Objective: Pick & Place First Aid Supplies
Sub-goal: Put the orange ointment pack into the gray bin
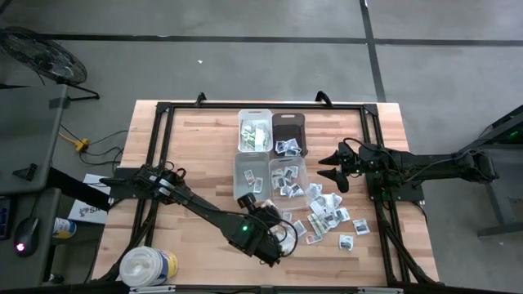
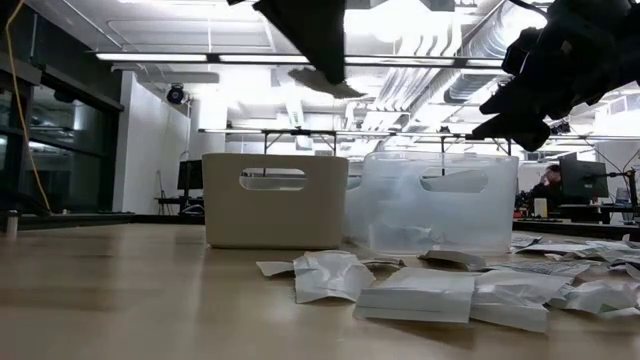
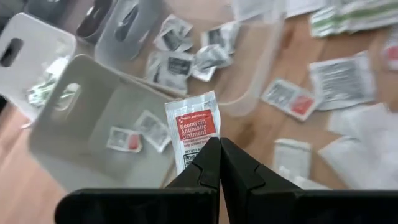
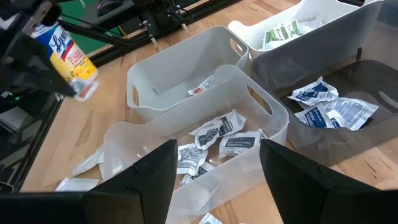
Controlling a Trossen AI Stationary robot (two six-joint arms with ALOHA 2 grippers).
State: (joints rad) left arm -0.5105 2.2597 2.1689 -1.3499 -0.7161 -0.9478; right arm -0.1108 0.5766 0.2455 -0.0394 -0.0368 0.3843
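Red-printed packet (image 3: 193,134) is pinched by its lower edge in your left gripper (image 3: 219,163), jaws pressed together on it, held just short of the near-left bin (image 3: 74,121), where two like packets already lie; centre it above the bin before you let go, and release low; your right gripper (image 4: 214,171) waits spread beside the bins, loose packets (image 1: 331,214) near it.

From my station the room reads bright: ceiling strip lights (image 2: 210,57) glare overhead in the low view, silhouetting both arms black. The nearest packets (image 2: 415,295) there look soft. My left wrist view is blurred toward its edges; the overhead picture is evenly lit, shadows faint.
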